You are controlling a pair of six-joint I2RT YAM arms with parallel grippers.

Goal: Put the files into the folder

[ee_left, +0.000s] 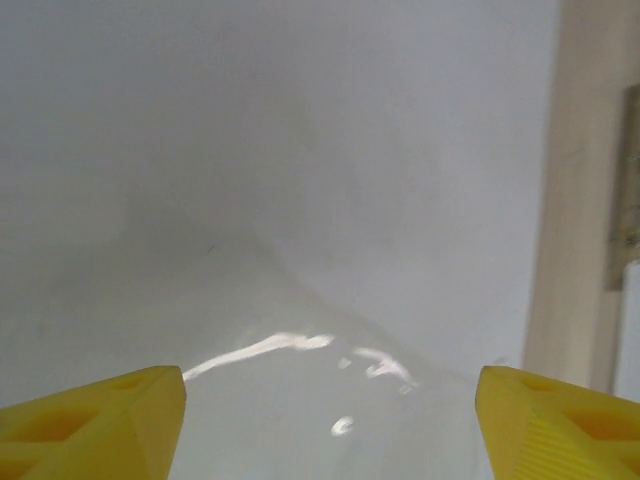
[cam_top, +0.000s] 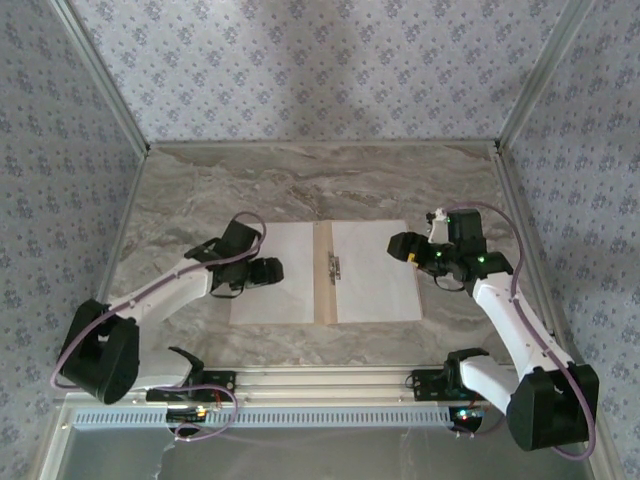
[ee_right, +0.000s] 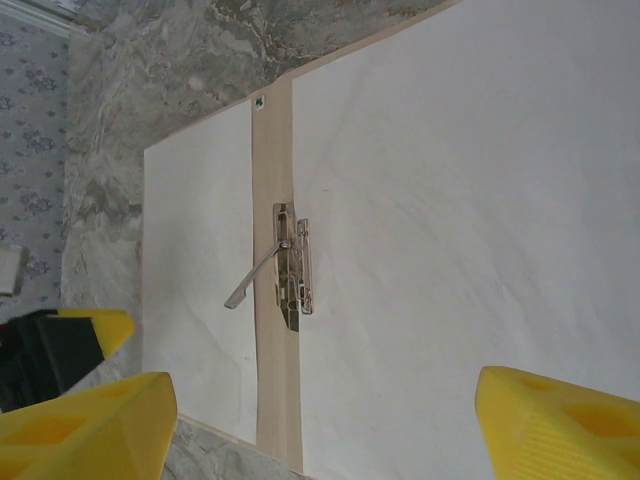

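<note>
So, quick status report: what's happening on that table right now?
Left gripper open over the left cover; right gripper open at the right cover's edge. Both covers belong to the open folder, one per half. Nothing in the way.

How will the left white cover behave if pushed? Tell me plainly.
Probably stiff: the left cover of the folder seems to lie flat under the open left gripper. Likely slippery, given the glare on it. Being part of the folder, it should move with the folder.
</note>
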